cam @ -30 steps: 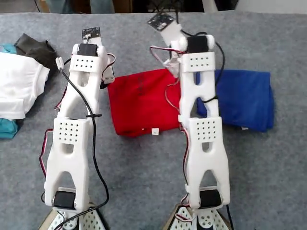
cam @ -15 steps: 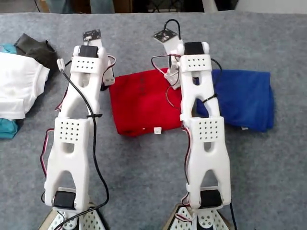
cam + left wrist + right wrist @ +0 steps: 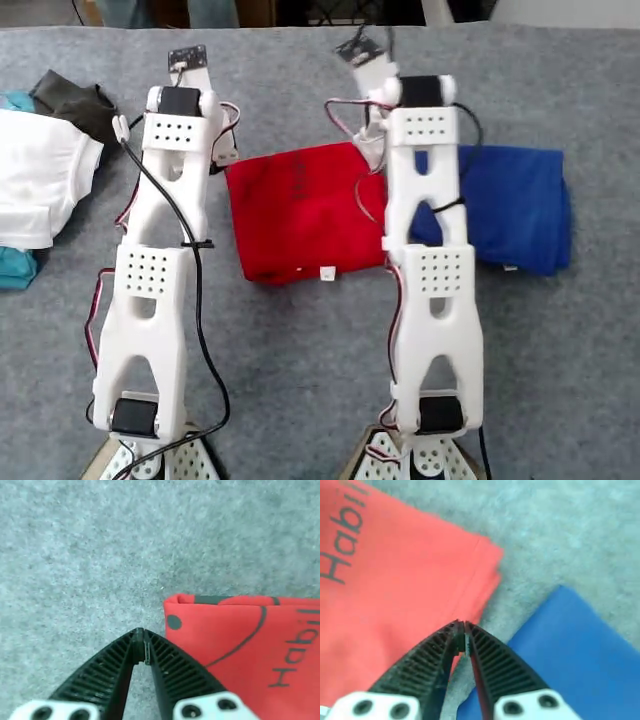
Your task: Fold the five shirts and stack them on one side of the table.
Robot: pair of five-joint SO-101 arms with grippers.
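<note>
Both your tools are clenched on nothing. The left tool (image 3: 140,645) sits just beside the folded red shirt (image 3: 240,645)'s corner, and the right tool (image 3: 464,640) sits over its edge beside the blue shirt (image 3: 570,630). Release both, pinch all layers and lift level. The white shirt (image 3: 35,175) and 2 others wait at the bench (image 3: 300,360)'s left edge.

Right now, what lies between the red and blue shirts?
A narrow wedge of bare mat between red shirt and blue shirt, in the right wrist view, under the shut right gripper.
</note>
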